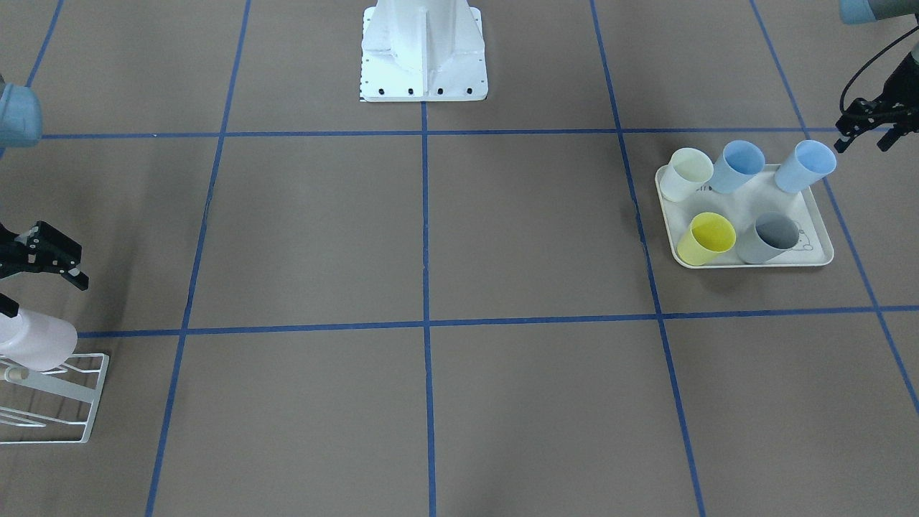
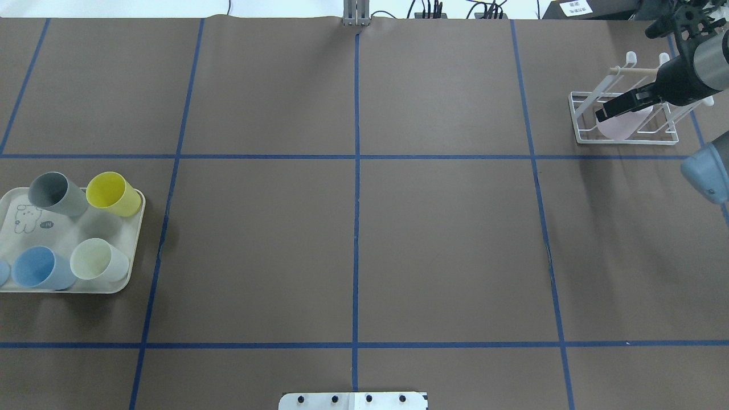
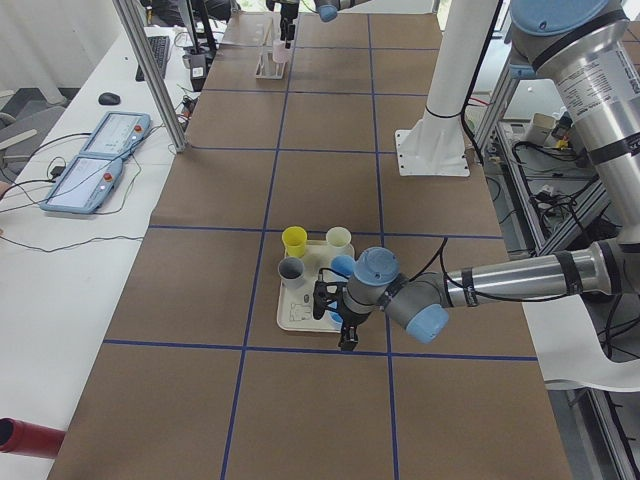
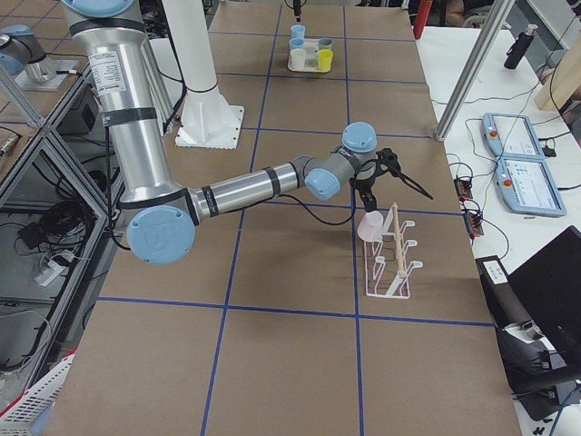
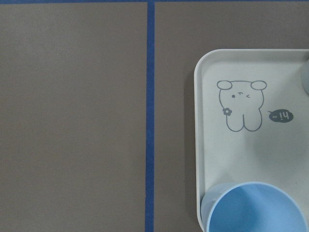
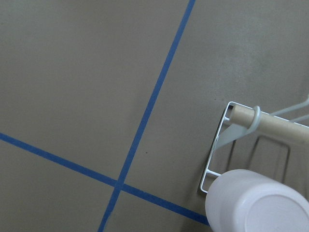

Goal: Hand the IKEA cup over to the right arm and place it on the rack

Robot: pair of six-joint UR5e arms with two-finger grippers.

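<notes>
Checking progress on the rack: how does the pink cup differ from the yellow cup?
The pink cup sits base-up on the white rack; the yellow cup stands mouth-up on the tray. The pink cup is alone there; the yellow cup has four other cups beside it. Both have the same tapered shape.

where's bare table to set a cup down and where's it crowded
Free: the wide taped squares between the tray and the rack. Crowded: the tray with five cups, and the rack, where the right gripper hangs by the pink cup.
</notes>
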